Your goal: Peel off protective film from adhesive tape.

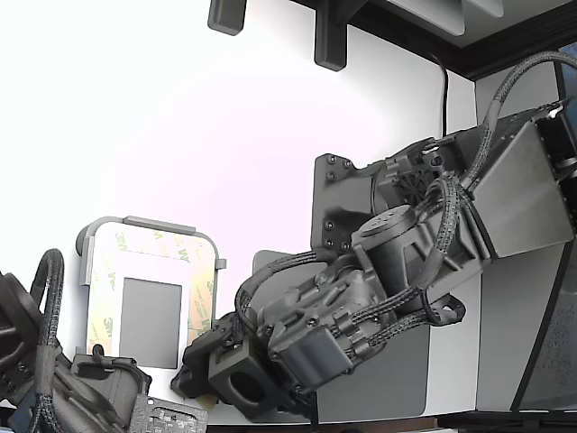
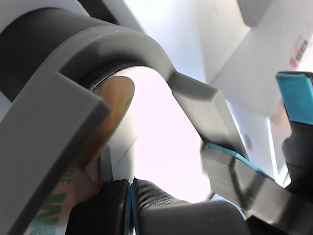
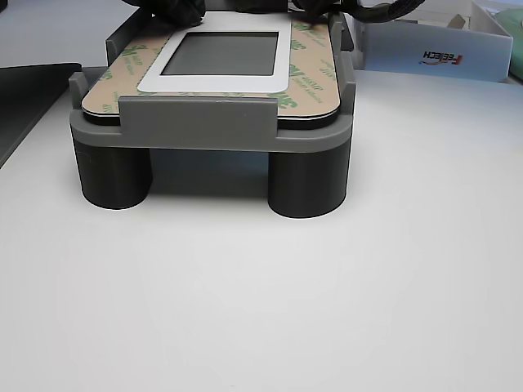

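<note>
In the wrist view the gripper sits closest, its dark jaws pressed together with only a thin blue line between them, at the curled edge of the protective film. A small lifted corner of that film seems to sit at the fingertips, but whether it is truly pinched cannot be told. A grey curved wall of the tray arches over the film, and beyond it lies bright white table.

In the exterior view the arm reaches down from the exterior view's right, and the gripper meets the lower right corner of the tray. The cream film printed with green logos frames a dark grey square panel. A large dark mat lies under the arm. A second arm's cabled body shows at the lower left of this view.

In the other view the tray stands raised on round grey legs on the white table. The film lies flat on top around the panel, with the adhesive tape hidden beneath it. The gripper shows dark at the far edge. A white box stands behind, to the right.
</note>
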Action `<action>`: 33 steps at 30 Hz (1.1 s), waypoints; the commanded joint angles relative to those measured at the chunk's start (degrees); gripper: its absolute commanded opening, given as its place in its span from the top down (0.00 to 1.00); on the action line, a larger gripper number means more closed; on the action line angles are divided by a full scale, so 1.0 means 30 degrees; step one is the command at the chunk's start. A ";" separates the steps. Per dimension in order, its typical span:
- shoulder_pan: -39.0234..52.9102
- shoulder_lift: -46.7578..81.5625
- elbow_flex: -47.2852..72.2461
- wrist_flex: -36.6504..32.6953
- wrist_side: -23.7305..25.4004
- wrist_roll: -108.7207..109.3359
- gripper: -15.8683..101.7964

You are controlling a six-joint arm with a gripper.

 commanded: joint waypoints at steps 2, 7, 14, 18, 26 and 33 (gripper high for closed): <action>-0.0088 0.0146 -0.0410 0.0029 -0.0029 0.0029 0.95; 0.0059 0.0234 -0.0410 0.0146 0.0117 0.0117 0.95; 0.0176 0.0176 -0.0410 0.0146 0.0146 0.0176 0.95; 0.0059 0.0410 -0.0586 0.0469 0.0293 0.0000 0.95; -0.1582 0.1699 -0.1670 0.2959 -0.0146 -0.0762 0.94; -0.3340 0.4863 -0.1084 0.5273 0.0117 -0.0293 0.74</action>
